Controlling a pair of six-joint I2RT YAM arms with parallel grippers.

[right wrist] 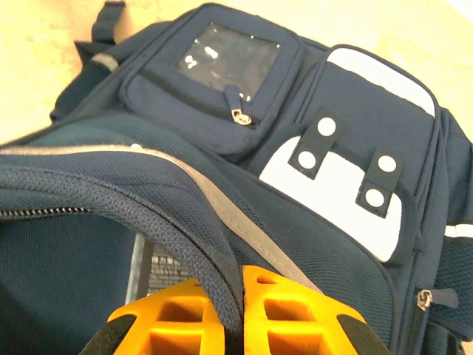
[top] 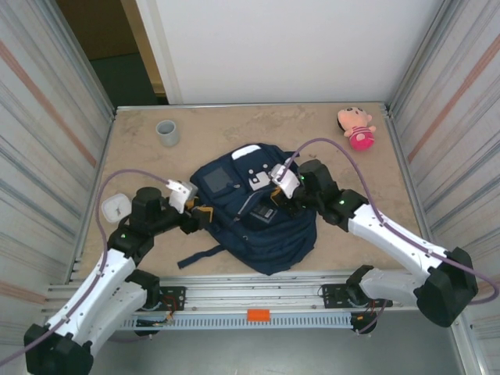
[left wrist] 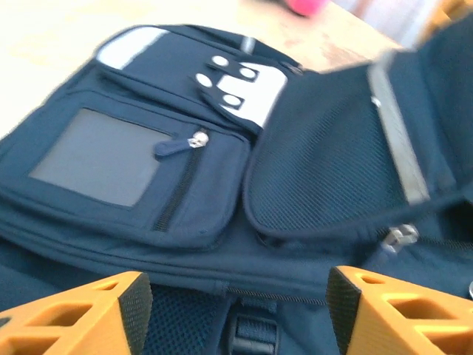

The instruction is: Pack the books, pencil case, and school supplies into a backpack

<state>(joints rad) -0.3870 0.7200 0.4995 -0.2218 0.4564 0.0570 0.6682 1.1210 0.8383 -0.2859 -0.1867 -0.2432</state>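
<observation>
Beige tabletop (top: 234,129), navy backpack (top: 281,242) lying flat, right jaws clamped on its rim, left jaws apart

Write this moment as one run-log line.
left jaws: open beside backpack | right jaws: shut on backpack edge | table: grey cup, pink toy

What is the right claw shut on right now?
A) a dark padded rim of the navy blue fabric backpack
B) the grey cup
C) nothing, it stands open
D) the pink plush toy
A: in the right wrist view the right claw is pinched shut on a dark padded rim of the navy blue fabric backpack.
</observation>
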